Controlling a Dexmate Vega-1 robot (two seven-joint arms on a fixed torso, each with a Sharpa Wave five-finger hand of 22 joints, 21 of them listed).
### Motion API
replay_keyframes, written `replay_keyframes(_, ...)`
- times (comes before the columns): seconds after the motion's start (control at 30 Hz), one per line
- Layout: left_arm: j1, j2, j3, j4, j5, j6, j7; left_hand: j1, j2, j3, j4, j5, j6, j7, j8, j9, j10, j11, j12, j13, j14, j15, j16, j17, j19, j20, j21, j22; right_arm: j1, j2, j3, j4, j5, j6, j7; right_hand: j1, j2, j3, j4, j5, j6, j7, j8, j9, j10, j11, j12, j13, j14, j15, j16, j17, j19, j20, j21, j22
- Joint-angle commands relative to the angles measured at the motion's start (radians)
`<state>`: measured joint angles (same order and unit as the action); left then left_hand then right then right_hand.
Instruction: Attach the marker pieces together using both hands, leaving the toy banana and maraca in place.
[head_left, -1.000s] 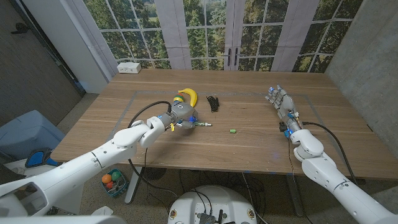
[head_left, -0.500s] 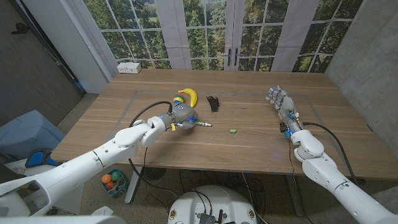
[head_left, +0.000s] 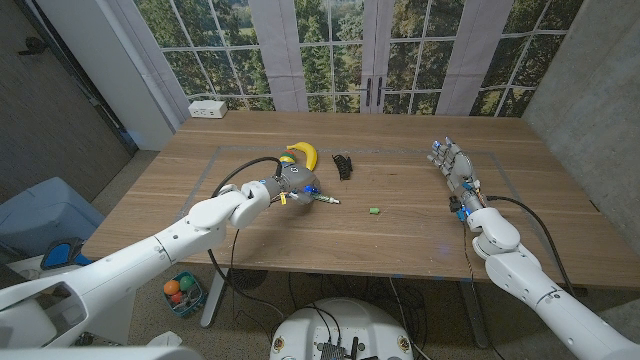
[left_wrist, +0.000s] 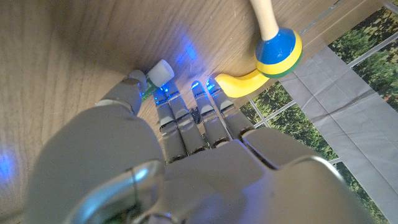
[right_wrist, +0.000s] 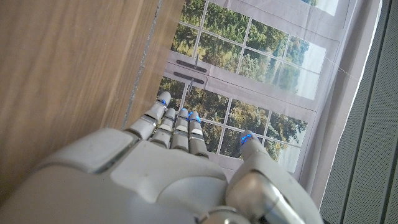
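Note:
The marker body (head_left: 324, 200) lies on the table just right of my left hand (head_left: 289, 184). In the left wrist view its white end (left_wrist: 160, 71) pokes out between the thumb and the curled fingers (left_wrist: 205, 118), which pinch it. The small green cap (head_left: 374, 210) lies by itself on the wood, further right. Just beyond the left hand lie the yellow toy banana (head_left: 304, 153) (left_wrist: 239, 84) and the maraca (left_wrist: 278, 46), with its blue, yellow and green head. My right hand (head_left: 455, 168) (right_wrist: 168, 155) waits far right, fingers stretched out, holding nothing.
A small black object (head_left: 344, 165) lies right of the banana. A white power strip (head_left: 208, 109) sits at the table's far left corner. A thin outline (head_left: 220, 160) is marked on the wooden tabletop. Windows stand behind the table.
My left forearm has swung and the hand has shifted slightly away from me over the marker. The marker, cap, banana and right hand stay where they were.

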<state>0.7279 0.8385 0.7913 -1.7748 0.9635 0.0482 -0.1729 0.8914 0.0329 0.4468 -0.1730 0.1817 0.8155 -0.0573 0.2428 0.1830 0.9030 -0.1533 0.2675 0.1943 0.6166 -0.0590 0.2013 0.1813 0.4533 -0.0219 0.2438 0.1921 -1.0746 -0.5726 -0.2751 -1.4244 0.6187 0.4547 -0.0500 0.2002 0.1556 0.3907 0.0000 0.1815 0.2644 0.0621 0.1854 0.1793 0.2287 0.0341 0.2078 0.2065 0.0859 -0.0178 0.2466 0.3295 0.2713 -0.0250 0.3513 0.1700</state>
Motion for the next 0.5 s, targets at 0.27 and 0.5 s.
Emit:
replay_keyframes(0.27,-0.032,-0.028,0.046,0.055,0.027,0.029,-0.085,0.24,0.056,0.005,-0.016,0.032,0.218,0.035,0.042,0.042,0.284,-0.062,0.082,0.049,0.165,-0.181,0.05,0.021,0.042,-0.034,0.014,0.0,0.006,0.0,-0.005,0.006,-0.024,-0.004,-0.026,-0.001,-0.004,-0.004,-0.004,0.0,0.006,0.002,0.007,0.001,0.006,-0.002,0.0,0.002,0.008,0.003,0.003,0.0,0.009,0.0,-0.007,0.003)
replay_keyframes(0.5,-0.023,-0.031,0.039,0.062,0.009,0.039,-0.039,0.317,0.046,-0.058,-0.008,0.059,0.257,0.056,0.093,0.11,0.32,-0.049,0.128,0.127,0.339,-0.185,0.154,0.105,0.163,-0.102,0.081,0.019,-0.002,-0.006,-0.002,-0.003,-0.033,-0.004,-0.036,-0.001,-0.004,-0.004,-0.005,0.0,0.007,0.001,0.007,0.001,0.005,-0.003,0.0,0.002,0.008,0.002,0.002,0.0,0.011,0.0,-0.009,0.003)
